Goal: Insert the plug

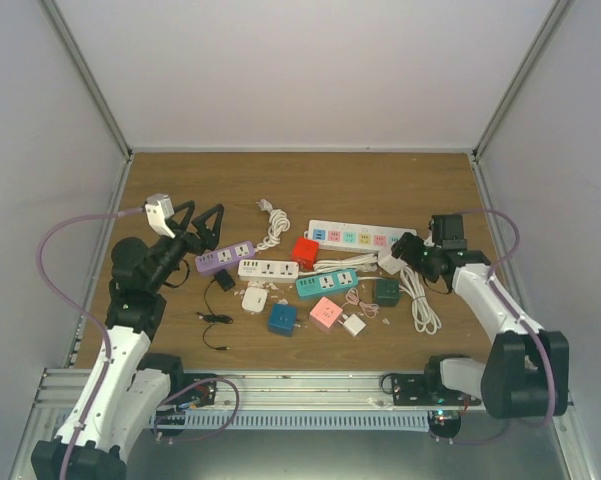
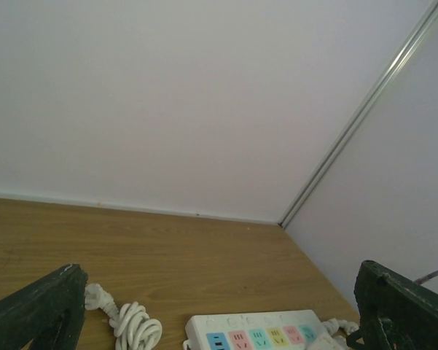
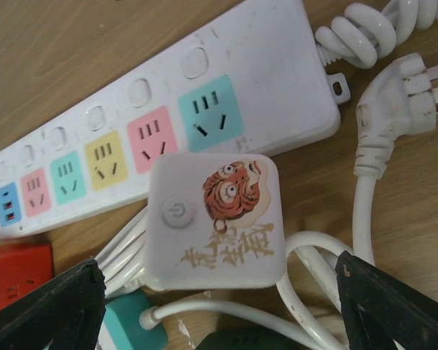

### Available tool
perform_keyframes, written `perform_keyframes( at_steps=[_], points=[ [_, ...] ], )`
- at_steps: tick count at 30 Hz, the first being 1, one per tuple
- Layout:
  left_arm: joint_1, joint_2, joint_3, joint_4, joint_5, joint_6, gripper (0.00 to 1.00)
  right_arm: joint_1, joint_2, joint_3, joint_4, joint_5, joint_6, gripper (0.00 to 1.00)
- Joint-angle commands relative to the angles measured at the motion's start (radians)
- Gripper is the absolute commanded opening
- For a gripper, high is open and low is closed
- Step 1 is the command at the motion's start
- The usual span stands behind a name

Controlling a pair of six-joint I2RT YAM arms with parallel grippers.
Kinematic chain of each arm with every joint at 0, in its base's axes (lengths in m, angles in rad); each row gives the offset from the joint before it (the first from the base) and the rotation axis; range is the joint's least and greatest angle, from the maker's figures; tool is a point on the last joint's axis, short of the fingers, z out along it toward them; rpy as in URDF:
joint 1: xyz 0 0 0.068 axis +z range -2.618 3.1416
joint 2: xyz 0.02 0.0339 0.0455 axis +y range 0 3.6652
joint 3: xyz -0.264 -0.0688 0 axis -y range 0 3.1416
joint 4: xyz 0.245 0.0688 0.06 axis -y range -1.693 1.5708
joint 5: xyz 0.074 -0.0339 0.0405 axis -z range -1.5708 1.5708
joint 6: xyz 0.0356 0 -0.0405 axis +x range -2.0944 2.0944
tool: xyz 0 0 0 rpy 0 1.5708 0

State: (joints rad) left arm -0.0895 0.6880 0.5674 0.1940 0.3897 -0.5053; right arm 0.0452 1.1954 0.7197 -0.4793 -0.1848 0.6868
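- My right hand (image 3: 219, 310) hangs released, fingers wide. A white square adapter cube printed with a tiger (image 3: 215, 222) sits between them, touched by neither.
- Only its wrist view shows the white three-pin plug (image 3: 397, 109). It lies flat on the wooden tabletop (image 3: 73, 44), just beside the cable end of the long white power strip with coloured sockets (image 3: 167, 131), beyond one fingertip.
- The top view shows my left hand (image 1: 200, 218) raised at the left, spread open and empty, well apart from that strip.
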Motion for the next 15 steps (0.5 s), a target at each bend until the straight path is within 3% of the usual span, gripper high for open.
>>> perform_keyframes(
  at_steps=[1, 9, 15],
  points=[
    [0.006, 0.007, 0.008, 0.044, -0.012, 0.030, 0.99, 0.005, 0.065, 0.015, 0.068, 0.007, -0.018, 0.87],
    [0.006, 0.008, 0.004, 0.042, -0.025, 0.030, 0.99, 0.005, 0.142, 0.027, 0.109, -0.023, -0.042, 0.88],
    [0.009, 0.012, 0.011, 0.031, -0.043, 0.032, 0.99, 0.005, 0.216, 0.026, 0.158, -0.101, -0.040, 0.81]
  ],
)
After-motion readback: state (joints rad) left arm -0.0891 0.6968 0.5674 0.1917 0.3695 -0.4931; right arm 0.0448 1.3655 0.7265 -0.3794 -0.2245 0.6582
